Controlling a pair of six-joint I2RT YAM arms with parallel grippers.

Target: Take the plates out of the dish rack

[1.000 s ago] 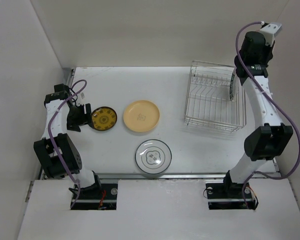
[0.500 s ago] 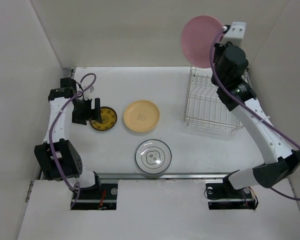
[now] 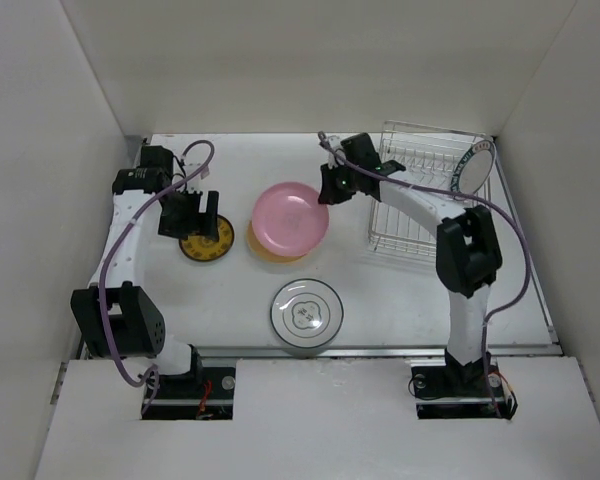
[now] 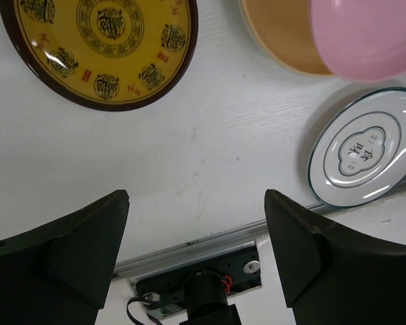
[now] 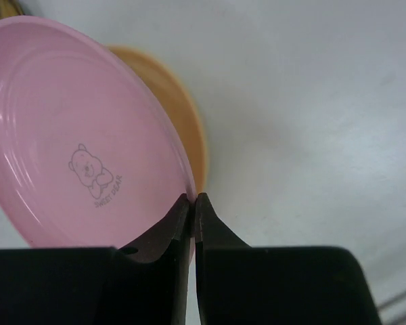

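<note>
The right gripper (image 5: 193, 203) is pinched tight on the rack-side rim of the pink plate (image 5: 81, 135), which hangs tilted directly over the tan plate (image 5: 183, 122), left of the dish rack (image 3: 420, 215), so stacking it likely needs only a short drop. The left gripper (image 3: 192, 212) gapes empty above the yellow-and-black plate (image 3: 206, 238)

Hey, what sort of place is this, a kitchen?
Most likely a robot test cell, not a kitchen: bare white walls box in a white table, a left arm and right arm are bolted at its near edge, and the dish rack and pink plate look like props.
</note>
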